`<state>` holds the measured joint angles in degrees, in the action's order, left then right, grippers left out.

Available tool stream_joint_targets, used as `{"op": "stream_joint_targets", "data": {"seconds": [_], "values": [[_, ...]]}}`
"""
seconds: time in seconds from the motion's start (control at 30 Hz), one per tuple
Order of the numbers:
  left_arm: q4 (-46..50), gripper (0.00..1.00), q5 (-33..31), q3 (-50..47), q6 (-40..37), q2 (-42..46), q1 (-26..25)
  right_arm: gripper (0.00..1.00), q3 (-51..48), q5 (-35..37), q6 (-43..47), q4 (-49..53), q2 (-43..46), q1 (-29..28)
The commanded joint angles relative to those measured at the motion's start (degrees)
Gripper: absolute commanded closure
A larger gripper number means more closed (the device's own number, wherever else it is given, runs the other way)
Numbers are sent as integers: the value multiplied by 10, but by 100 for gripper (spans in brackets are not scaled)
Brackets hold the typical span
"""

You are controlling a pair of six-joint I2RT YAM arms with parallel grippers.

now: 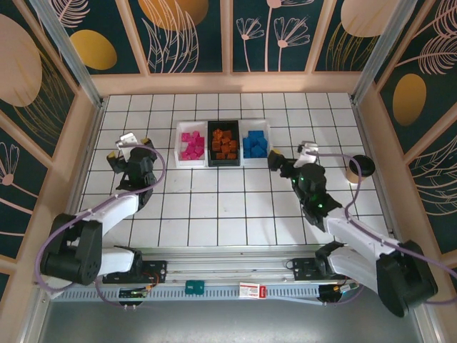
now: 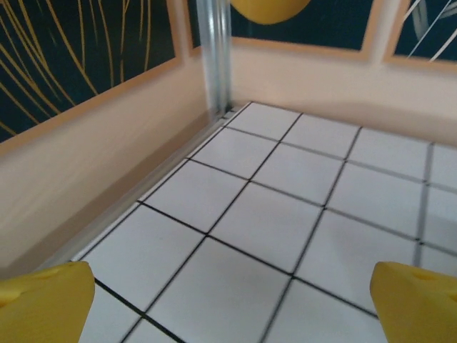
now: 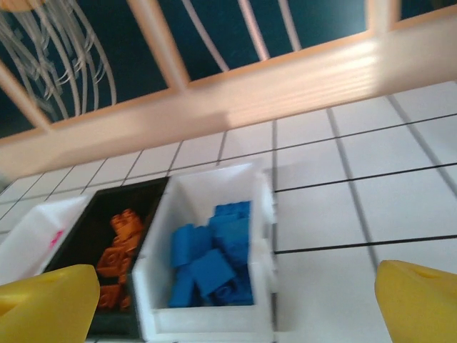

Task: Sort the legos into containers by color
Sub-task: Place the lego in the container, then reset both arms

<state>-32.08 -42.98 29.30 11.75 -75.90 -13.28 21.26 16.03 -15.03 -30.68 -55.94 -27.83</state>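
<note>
Shows, nearest the bases, the left gripper (image 1: pixel 129 146) spread wide and empty over bare tiles (image 1: pixel 214 207), well left of the bins, and the right gripper (image 1: pixel 289 156) likewise spread wide, holding nothing, just beside the near right corner of the right white bin (image 1: pixel 257 126). Places the legos farther back in three containers touching side by side: pink bricks (image 1: pixel 191 145) in the left white bin (image 1: pixel 191 163), orange bricks (image 1: pixel 224 143) in the black middle bin (image 1: pixel 211 146), blue bricks (image 1: pixel 255 144) in the right white bin. Warns, as a judgement, of clipping that bin's wall through a careless right-arm swing, shoving the row and spilling bricks.

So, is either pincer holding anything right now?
Nothing. The left pincer and the right pincer are both open and empty.
</note>
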Motion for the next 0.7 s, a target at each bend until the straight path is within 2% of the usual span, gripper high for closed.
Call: {"op": "stream_joint_targets", "data": {"seconds": [0.0,0.2,0.23,0.3,0.4,0.5,0.57,0.6,0.67], "values": [[-149,1,36,-43,-69,-37,25,1,-29,32,30,-51,48,32],[-317,2,120,-91,-100,-114,46,1,-40,35,114,-34,56,107],[-290,1,134,-84,-93,-109,51,1,-40,43,128,-41,49,121],[-320,1,168,-107,-98,-99,55,1,-52,38,148,-74,25,154],[-416,2,222,-174,-106,-79,62,1,-62,29,163,-111,-33,189],[-537,1,282,-214,-111,-123,79,1,-91,15,182,-217,-102,203],[-461,1,257,-190,-94,-108,81,1,-113,-10,180,-324,-161,216],[-453,1,213,-178,-79,-114,83,1,-123,-26,179,-373,-191,222],[-447,1,196,-175,-66,-114,84,1,-123,-43,184,-428,-230,228]]}}
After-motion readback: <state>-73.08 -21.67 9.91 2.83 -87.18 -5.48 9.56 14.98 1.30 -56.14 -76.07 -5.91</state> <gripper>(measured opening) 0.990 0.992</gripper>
